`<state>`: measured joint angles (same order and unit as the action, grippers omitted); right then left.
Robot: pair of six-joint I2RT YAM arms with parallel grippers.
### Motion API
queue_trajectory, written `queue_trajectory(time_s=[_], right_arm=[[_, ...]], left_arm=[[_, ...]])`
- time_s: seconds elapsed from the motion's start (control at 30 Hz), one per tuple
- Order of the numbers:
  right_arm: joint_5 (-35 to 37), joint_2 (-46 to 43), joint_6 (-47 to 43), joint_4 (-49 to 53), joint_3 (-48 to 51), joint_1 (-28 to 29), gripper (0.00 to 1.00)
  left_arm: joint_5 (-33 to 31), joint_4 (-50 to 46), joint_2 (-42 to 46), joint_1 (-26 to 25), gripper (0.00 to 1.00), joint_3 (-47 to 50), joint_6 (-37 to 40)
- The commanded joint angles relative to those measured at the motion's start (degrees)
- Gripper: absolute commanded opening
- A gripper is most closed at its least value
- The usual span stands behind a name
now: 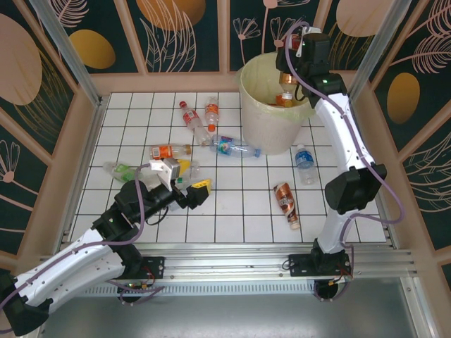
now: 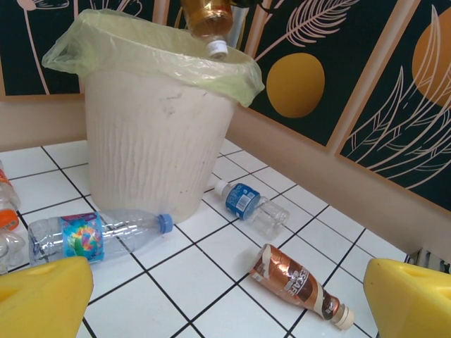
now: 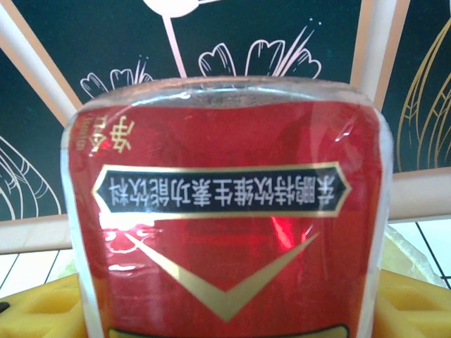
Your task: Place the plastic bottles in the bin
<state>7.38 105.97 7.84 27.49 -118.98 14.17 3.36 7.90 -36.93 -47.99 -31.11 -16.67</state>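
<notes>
Right gripper [image 1: 289,74] grips a clear, red-labelled plastic bottle [image 1: 285,95], cap down, near upright, directly over the mouth of the round cream-white bin [image 1: 246,88]; left gripper [image 1: 192,177] gapes wide

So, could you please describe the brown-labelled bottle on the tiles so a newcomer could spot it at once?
From the big cream bin at the back of the tiled table, come toward the near edge. The brown-labelled bottle lies there on its side; unlike the blue-labelled bottle nearer the bin, its wrap is coppery brown.
</notes>
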Motion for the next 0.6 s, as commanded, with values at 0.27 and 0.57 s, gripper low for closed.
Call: queue_trajectory(time_s=[0.27,0.57], right_arm=[[-3.2,4.9,0.7,2.0,0.4,-1.0,0.67],[-5.4,9.3,0.7,4.4,1.1,-1.1,0.68]], left_arm=[[3.8,0.4,-0.3,0.2,0.99,-0.6,0.8],[4.5,0.3,-0.6,0.2,0.99,-0.8,0.8]])
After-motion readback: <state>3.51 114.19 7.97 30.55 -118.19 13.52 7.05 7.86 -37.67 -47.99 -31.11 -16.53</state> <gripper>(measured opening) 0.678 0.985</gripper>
